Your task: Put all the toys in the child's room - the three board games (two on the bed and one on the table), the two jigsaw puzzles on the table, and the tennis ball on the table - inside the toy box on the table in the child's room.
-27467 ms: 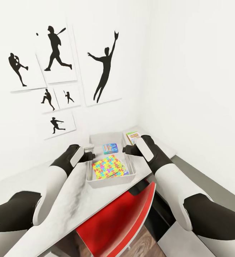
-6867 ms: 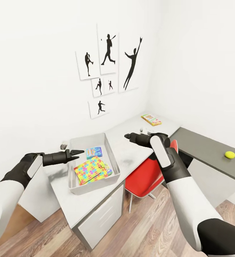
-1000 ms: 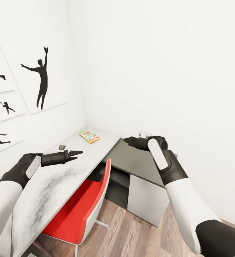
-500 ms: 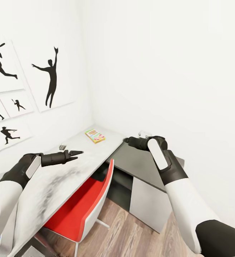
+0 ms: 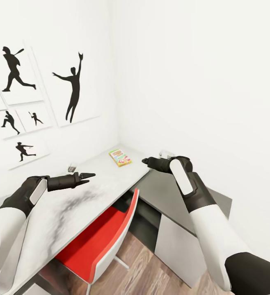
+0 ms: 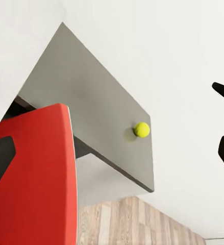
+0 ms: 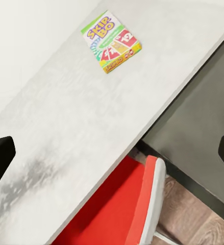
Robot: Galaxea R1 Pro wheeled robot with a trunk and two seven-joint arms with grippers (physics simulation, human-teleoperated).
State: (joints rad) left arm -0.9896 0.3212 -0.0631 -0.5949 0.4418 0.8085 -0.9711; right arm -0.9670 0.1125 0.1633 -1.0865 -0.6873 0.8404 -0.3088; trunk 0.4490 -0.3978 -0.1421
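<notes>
Head view: Skip-Bo box (image 5: 120,157) on table (image 5: 81,196), between hands, untouched.

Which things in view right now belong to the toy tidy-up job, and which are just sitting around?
Part of the job:
- Skip-Bo board game, lying flat on the white desk top
- tennis ball, on the grey desk section

Just there:
- red chair, pushed under the desk
- baseball silhouette pictures on the wall

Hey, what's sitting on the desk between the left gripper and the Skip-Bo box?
Nothing: in the head view, only bare white table lies between the left gripper and the Skip-Bo box.
</notes>
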